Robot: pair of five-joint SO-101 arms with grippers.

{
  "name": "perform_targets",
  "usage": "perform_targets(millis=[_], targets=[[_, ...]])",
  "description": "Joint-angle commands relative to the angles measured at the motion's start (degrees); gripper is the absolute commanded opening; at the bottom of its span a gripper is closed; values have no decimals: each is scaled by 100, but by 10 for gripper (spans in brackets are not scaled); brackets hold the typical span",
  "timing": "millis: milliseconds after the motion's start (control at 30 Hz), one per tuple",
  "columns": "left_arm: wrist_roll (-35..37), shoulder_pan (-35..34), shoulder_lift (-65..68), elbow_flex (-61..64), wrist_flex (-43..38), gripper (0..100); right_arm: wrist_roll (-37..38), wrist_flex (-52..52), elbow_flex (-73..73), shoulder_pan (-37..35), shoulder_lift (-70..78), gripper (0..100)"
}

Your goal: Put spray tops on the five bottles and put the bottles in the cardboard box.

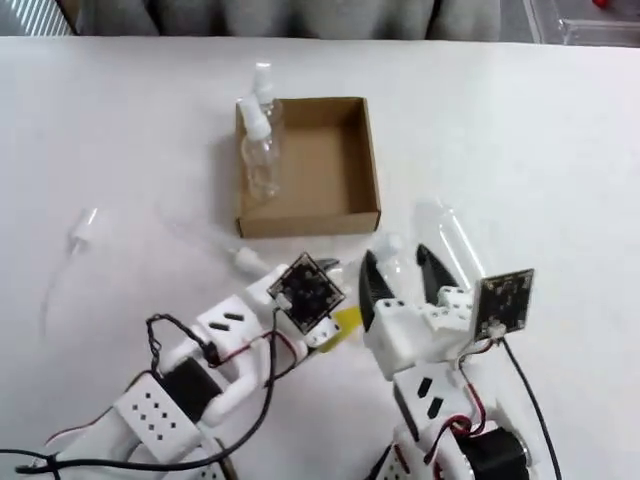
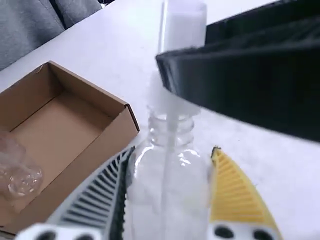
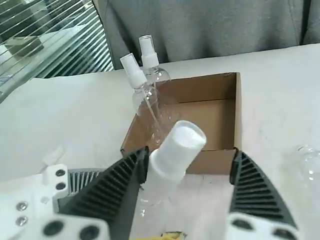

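Note:
My left gripper [image 2: 171, 152] is shut on a clear bottle [image 2: 167, 195], which sits between its grey and yellow fingers. A white spray top [image 2: 182, 25] rests on the bottle's neck with its tube down inside. In the high view this gripper [image 1: 345, 305] is just in front of the cardboard box [image 1: 360, 160]. My right gripper [image 3: 190, 155] is open, its black fingers on either side of the spray top [image 3: 177, 147] with a gap on the far side. Two capped bottles [image 1: 262, 140] lean in the box's left side.
A clear bottle without a top [image 1: 455, 240] lies on the table right of the box, beside my right gripper [image 1: 400, 275]. A loose spray top [image 1: 85, 228] with its tube lies far left. Another white spray top [image 1: 248, 260] lies near the box's front left corner.

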Motion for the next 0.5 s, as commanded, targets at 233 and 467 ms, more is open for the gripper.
perform_targets(millis=[233, 467], targets=[[0, -4, -136, -44, -229, 21, -35, -13, -501, 936, -31, 22], [0, -4, -136, -44, -229, 21, 0, -180, -440, 1165, -13, 17]])
